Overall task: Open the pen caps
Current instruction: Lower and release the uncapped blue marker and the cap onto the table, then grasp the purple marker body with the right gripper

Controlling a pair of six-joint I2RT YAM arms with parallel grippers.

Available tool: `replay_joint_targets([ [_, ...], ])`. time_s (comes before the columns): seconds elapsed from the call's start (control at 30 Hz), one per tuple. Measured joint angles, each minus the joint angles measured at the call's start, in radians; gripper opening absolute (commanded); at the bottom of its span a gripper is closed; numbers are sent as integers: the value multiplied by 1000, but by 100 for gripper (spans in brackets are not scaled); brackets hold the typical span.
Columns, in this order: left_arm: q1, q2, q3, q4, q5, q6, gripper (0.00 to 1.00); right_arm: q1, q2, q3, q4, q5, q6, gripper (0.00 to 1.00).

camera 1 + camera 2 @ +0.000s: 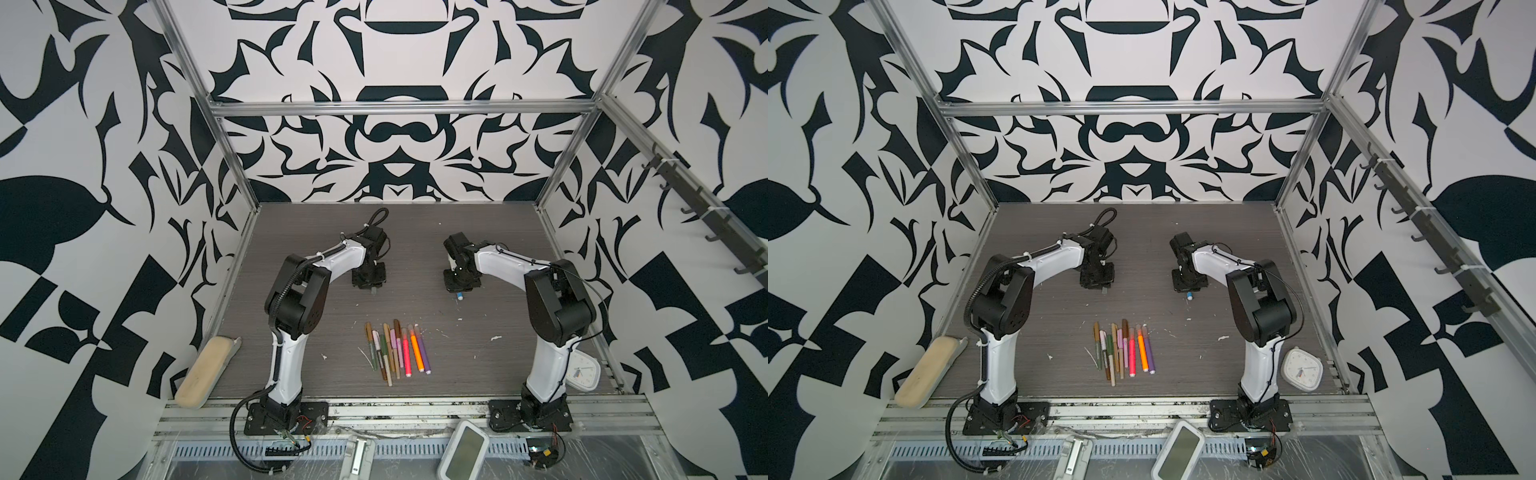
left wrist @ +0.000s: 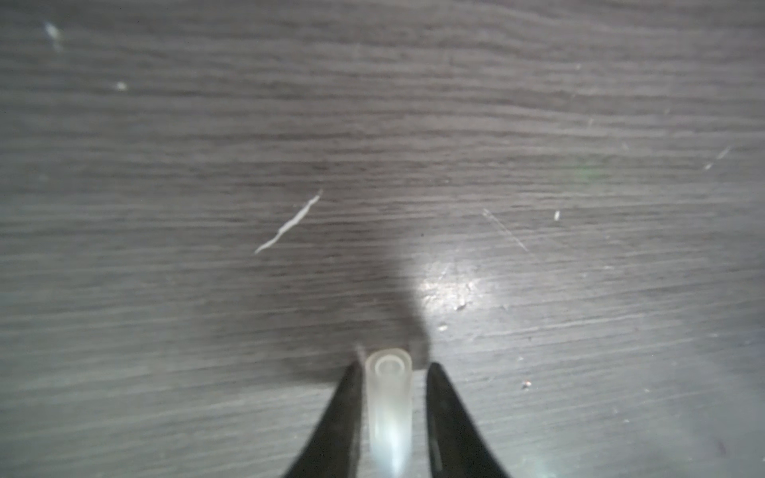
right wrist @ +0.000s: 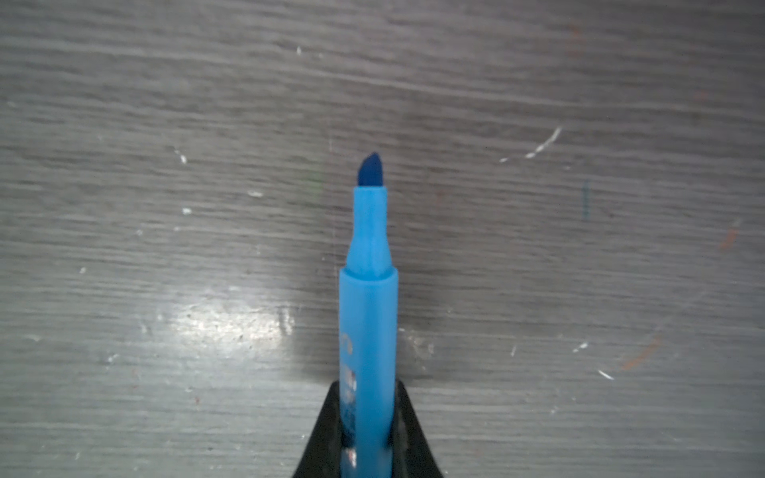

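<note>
Loud black-and-white patterned booth, dark grey wood-grain tabletop [image 1: 478, 241] with little white flecks all over it. The bit that matters: the left gripper [image 2: 393, 366] points down at the table with a translucent cap [image 2: 389, 401] between its fingers. The cap's long axis runs front to back, across the fingers. The jaws are only slightly parted and there's a thin gap either side of the cap, so it looks loose rather than pinched. My guess is it's being let go. Well apart from it, the right gripper [image 3: 366, 387] is clamped on a blue highlighter [image 3: 368, 314], chisel tip [image 3: 370, 169] bare and pointing level toward the back, so that one's done. What's left is the row of pens [image 1: 395, 353] near the front edge between the two arm bases. Their long axes run front to back, with the caps on at the far ends as far as I can tell. In both top views that row sits a bit closer to the left gripper's side.
</note>
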Motion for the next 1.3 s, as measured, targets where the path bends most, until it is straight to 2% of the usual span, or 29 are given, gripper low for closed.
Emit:
replay_joint_targets([
  [0.07, -2, 0, 1, 0, 0, 1, 42, -6, 4, -2, 3, -13, 2, 23],
  [0.17, -3, 0, 1, 1, -2, 1, 43, -11, 4, -6, 10, -25, 4, 23],
  [0.27, -3, -1, 1, 0, -3, 1, 44, -15, 3, -8, 11, -33, 4, 31],
  [0.47, -3, -12, 1, -11, -12, -6, 45, -21, 1, -10, 11, -36, 8, 33],
  [0.57, -3, -58, -5, -21, -23, -12, 46, -21, -1, -11, 9, -36, 7, 39],
  [0.63, -3, -121, -22, -21, -29, -20, 46, -21, -6, -11, 5, -43, 9, 45],
  [0.7, -8, -211, -54, -17, -35, -29, 46, -21, -21, -13, -1, -47, 9, 46],
  [0.8, -16, -389, -144, 24, -32, -46, 48, -20, -83, -29, -10, -53, 11, 45],
  [0.9, -27, -579, -286, 92, -8, -78, 47, -3, -209, -78, -17, -59, 19, 41],
  [1.0, -34, -756, -451, 152, 14, -131, 46, 79, -372, -163, -24, -51, 49, 40],
  [1.13, -37, -943, -644, 234, 39, -216, 46, 356, -563, -311, -32, -51, 151, 38],
  [1.23, -43, -1011, -734, 301, 56, -275, 46, 546, -631, -408, -40, -60, 251, 36],
  [1.3, -48, -1030, -776, 346, 60, -309, 46, 614, -658, -467, -39, -61, 320, 35],
])
